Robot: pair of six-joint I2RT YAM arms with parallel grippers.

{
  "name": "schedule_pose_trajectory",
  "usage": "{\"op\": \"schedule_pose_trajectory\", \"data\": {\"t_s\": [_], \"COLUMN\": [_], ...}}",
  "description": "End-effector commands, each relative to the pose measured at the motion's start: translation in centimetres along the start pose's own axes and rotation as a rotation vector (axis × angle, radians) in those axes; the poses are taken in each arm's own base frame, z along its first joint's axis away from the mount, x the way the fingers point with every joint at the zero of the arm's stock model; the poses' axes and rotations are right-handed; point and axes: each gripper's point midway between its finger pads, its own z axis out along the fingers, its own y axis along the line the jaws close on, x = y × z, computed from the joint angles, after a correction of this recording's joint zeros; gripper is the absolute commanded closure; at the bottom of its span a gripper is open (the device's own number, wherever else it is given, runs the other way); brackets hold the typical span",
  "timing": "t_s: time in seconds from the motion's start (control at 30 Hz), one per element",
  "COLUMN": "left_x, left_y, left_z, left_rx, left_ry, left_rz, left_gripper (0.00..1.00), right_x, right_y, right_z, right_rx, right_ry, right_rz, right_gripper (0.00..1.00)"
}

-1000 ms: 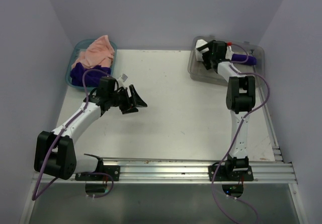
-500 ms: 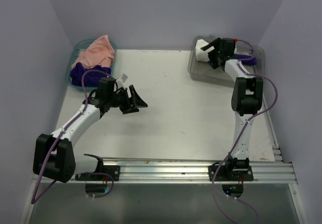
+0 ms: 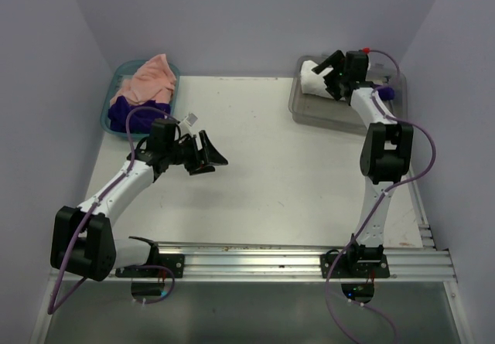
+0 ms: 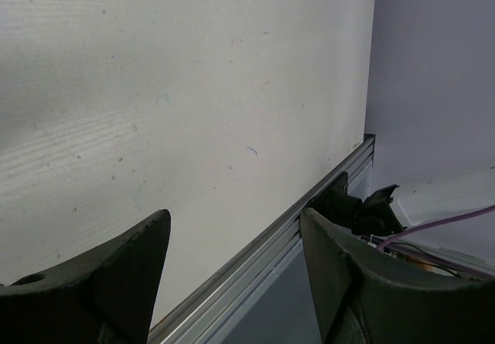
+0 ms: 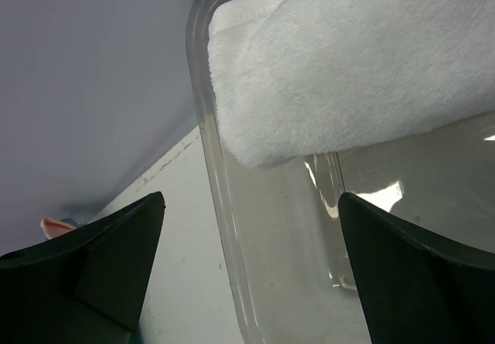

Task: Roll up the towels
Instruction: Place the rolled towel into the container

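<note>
On the flat white table, a clear grey plastic bin far right holds the rolled white cloth towel. The teal plastic basket far left holds the peach-pink towel and the dark purple towel. The right gripper gapes wide beside the roll, and the left gripper stands parted over the table, both empty.

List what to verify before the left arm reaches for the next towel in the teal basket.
1. Left end effector open and empty: ok.
2. Right end effector open, nothing between its jaws: ok.
3. White rolled cloth towel inside the clear grey plastic bin: ok.
4. Right end effector out of the bin: not ok, it hangs over it.
5. Peach-pink cloth towel and dark purple cloth towel in the teal plastic basket rolled: not ok, both lie loose.
6. White roll holding tight: cannot tell.
</note>
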Motion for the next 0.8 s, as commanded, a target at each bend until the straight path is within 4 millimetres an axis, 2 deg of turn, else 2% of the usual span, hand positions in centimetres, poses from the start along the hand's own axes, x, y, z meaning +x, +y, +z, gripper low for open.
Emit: {"op": "schedule_pose_trajectory", "data": {"t_s": [0.0,0.17,0.23,0.4,0.43,0.5,0.53,0.77], "left_x": [-1.3,-1.7,-1.9,-2.2,-2.2,-2.2,-2.2,-2.4], "left_y": [-2.4,-2.7,-2.9,-2.9,-2.8,-2.6,-2.6,-2.3], "left_z": [-0.6,-0.8,-0.9,-1.0,-0.9,-0.7,-0.7,-0.5], "left_rx": [0.068,0.06,0.054,0.045,0.042,0.039,0.037,0.024], "left_ry": [-0.04,-0.047,-0.052,-0.061,-0.057,-0.053,-0.055,-0.058], "left_rz": [0.063,0.063,0.065,0.066,0.061,0.057,0.057,0.044], "left_gripper": [0.28,0.28,0.28,0.28,0.28,0.28,0.28,0.28], "right_x": [-2.1,-1.7,-1.1,-1.1,-0.6,-0.9,-0.7,-1.6], "right_y": [1.8,1.7,0.7,0.3,-0.3,-0.1,-0.8,-0.3], "right_z": [-1.4,-0.6,0.1,1.3,2.0,2.5,3.1,5.3], "right_rx": [-0.013,-0.017,0.011,0.011,0.02,0.018,0.03,0.009], "right_ry": [-0.041,-0.018,0.002,-0.002,0.006,-0.002,0.0,-0.041], "right_rz": [-0.066,-0.079,-0.081,-0.084,-0.084,-0.084,-0.084,-0.075], "right_gripper": [0.02,0.01,0.02,0.01,0.01,0.01,0.02,0.01]}}
